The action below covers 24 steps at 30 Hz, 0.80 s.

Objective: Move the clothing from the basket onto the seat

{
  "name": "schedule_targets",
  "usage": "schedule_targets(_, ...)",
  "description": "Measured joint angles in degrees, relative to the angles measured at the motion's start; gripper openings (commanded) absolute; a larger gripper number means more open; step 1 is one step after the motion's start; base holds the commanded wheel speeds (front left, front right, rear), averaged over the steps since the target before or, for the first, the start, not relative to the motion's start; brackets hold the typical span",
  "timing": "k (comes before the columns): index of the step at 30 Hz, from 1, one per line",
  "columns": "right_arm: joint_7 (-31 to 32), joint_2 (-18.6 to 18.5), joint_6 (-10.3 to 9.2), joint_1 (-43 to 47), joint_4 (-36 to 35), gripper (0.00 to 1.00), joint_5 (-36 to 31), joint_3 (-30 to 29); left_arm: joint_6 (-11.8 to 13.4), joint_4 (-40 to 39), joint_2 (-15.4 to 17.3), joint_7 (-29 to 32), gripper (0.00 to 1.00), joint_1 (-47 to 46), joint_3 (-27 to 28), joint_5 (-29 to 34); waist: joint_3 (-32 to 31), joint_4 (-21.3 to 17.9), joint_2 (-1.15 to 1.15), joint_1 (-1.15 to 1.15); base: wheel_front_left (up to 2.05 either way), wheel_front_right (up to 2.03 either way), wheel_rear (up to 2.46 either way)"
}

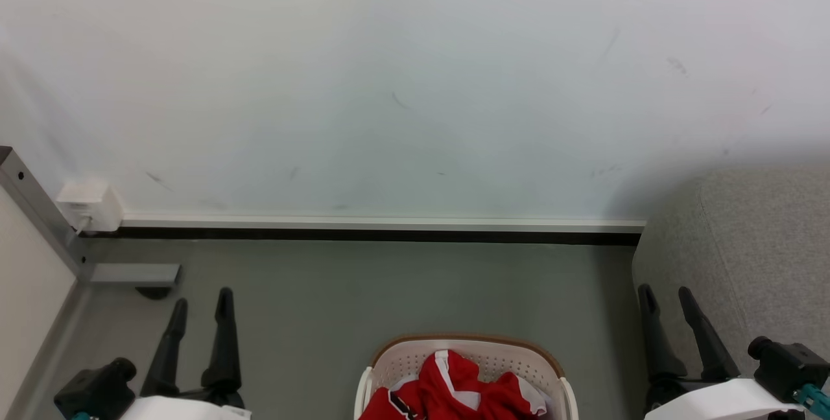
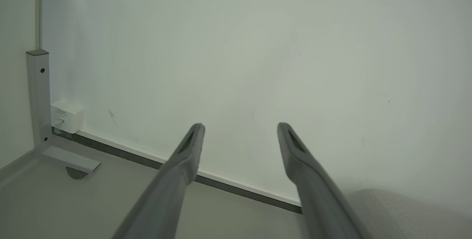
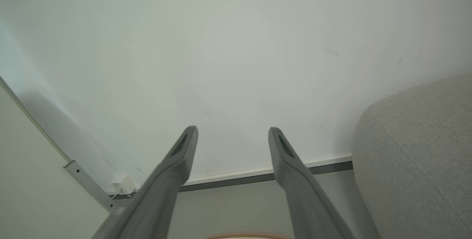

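Red clothing (image 1: 454,386) sits heaped in the basket (image 1: 407,360), axis unclear; left hand (image 1: 202,297) and right hand (image 1: 665,290) spread empty.

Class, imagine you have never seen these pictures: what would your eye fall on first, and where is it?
The bright red clothing with white trim stands out first, heaped in the cream basket at the bottom middle of the head view. Next comes the big grey seat at the right, by the pale wall. The left gripper and right gripper stand open at the lower corners, holding nothing.
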Motion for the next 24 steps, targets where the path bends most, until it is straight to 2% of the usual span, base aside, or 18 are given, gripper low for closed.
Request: schedule_targets(24,-3.01,-0.03,0.00,-0.82,-0.07,1.00,-10.28,2.09,0.01,-0.66,0.10,-2.99,1.00,0.15,-0.48,11.36,-0.88,-0.21,0.00,0.00,0.00,0.00,0.00)
